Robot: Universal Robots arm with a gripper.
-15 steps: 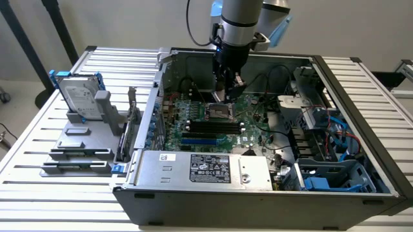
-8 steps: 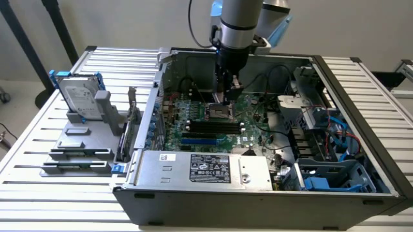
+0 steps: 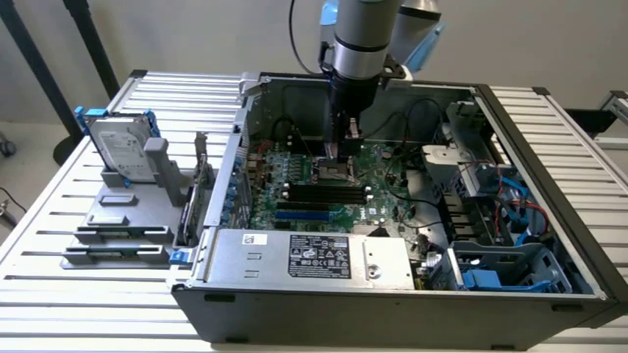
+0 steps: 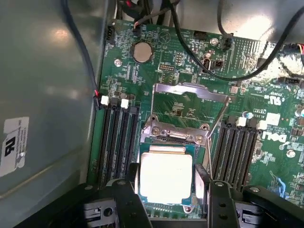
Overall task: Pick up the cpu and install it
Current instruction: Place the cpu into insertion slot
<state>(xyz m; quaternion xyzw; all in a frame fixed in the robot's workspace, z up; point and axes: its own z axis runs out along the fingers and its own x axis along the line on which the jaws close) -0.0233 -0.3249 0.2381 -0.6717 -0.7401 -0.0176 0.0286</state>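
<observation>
Cpu [image 4: 165, 175] sits pinched by its two opposite edges between your gripper's [image 4: 167, 179] fingers [image 4: 133, 183], jaws wide around it. Treat it as light, rigid, slick-topped and fragile underneath; the edges are the place to hold. Just under it lies the socket [image 4: 173, 134], with the load plate [image 4: 190, 90] raised just beyond the gripper. Whether it's seated, I can't judge. Below the gripper, the motherboard [image 4: 266, 156] lines the open case [image 3: 412, 305].
</observation>
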